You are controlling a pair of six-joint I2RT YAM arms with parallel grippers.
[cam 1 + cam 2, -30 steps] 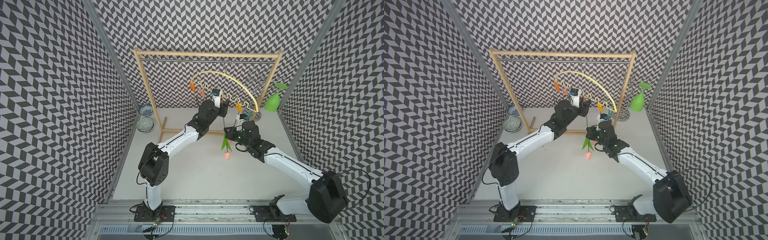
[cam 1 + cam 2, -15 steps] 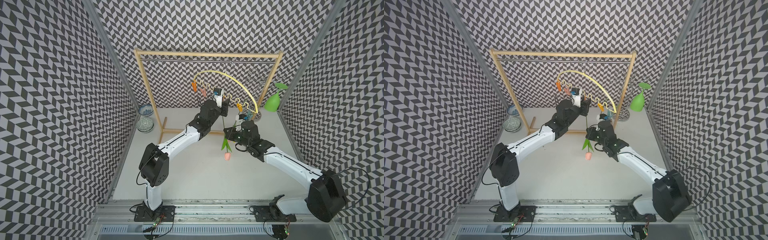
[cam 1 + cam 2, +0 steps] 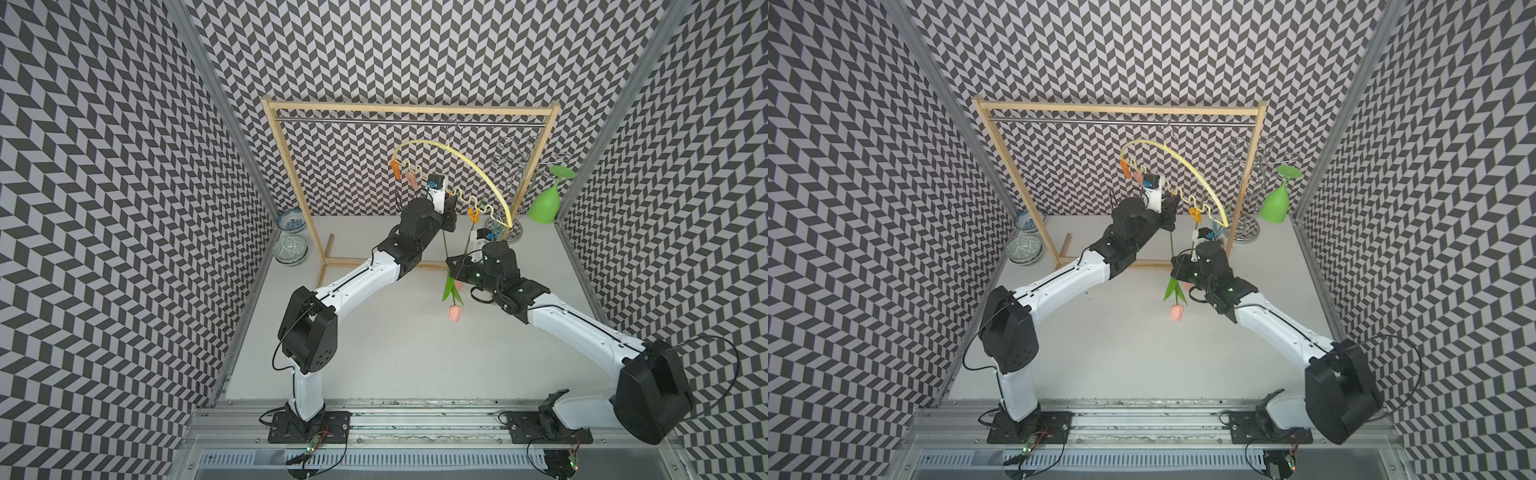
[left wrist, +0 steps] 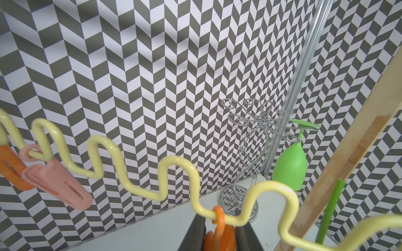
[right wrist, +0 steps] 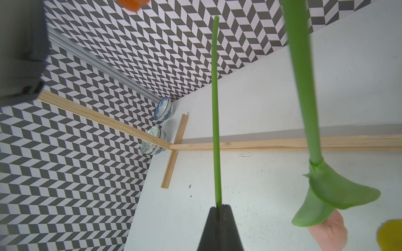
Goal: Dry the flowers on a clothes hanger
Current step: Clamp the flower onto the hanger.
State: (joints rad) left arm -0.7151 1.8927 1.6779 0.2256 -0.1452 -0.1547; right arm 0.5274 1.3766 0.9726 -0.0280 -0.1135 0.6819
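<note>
On the metal rod point(image 3: 374, 121), clothes hanger point(image 4: 176, 160): hung by its hook from the wooden rack point(image 3: 415, 109), at the back of the desk point(image 3: 395, 353).
Left gripper point(image 4: 220, 223): pressed together on an orange clothespin point(image 4: 220, 239) strung on the hanger's wavy bar.
Pink tulip point(image 3: 455, 312): held head-down below the hanger, above the desk.
Right gripper point(image 5: 219, 208): pinched on that tulip's thin stem point(image 5: 215, 108).
Second pink tulip point(image 5: 328, 232): seen head-down just beside the held stem; its upper stem is cut off by the frame.
Wire stand point(image 4: 232, 200): placed in the back right corner, a green glass point(image 3: 544, 205) hung upside down from it.
Bowls point(image 3: 291, 249): two, set in the back left corner.
</note>
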